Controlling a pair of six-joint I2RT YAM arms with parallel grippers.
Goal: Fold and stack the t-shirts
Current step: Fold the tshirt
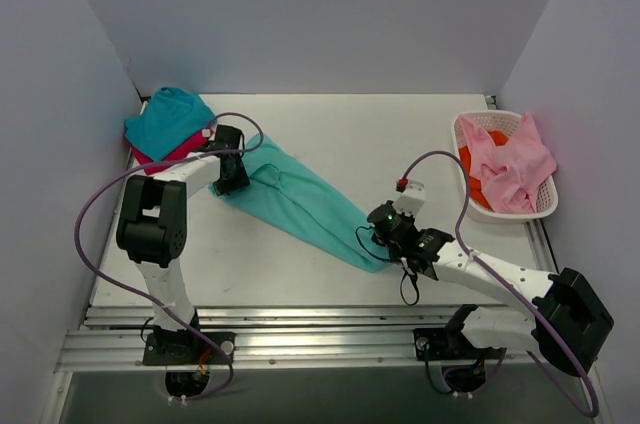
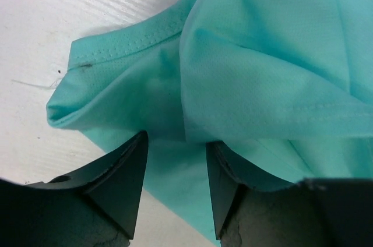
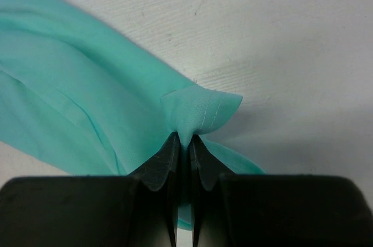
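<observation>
The light mint-green t-shirt (image 1: 300,199) lies bunched in a long diagonal strip from back left to front centre. My left gripper (image 1: 232,180) is at its upper end. In the left wrist view the gripper (image 2: 175,142) is open, with mint cloth (image 2: 256,55) lying between the fingers and a fold draped over the right finger (image 2: 224,183). My right gripper (image 1: 382,234) is at the strip's lower end. In the right wrist view it (image 3: 185,140) is shut on a hemmed corner of the mint shirt (image 3: 201,110). The darker teal t-shirt (image 1: 166,119) lies folded on the magenta-red one (image 1: 178,152) at the back left.
A white lattice basket (image 1: 462,134) stands at the right edge, holding pink cloth (image 1: 512,169) and orange cloth (image 1: 475,159). Grey walls close the left, back and right sides. A metal rail (image 1: 300,329) runs along the table's near edge.
</observation>
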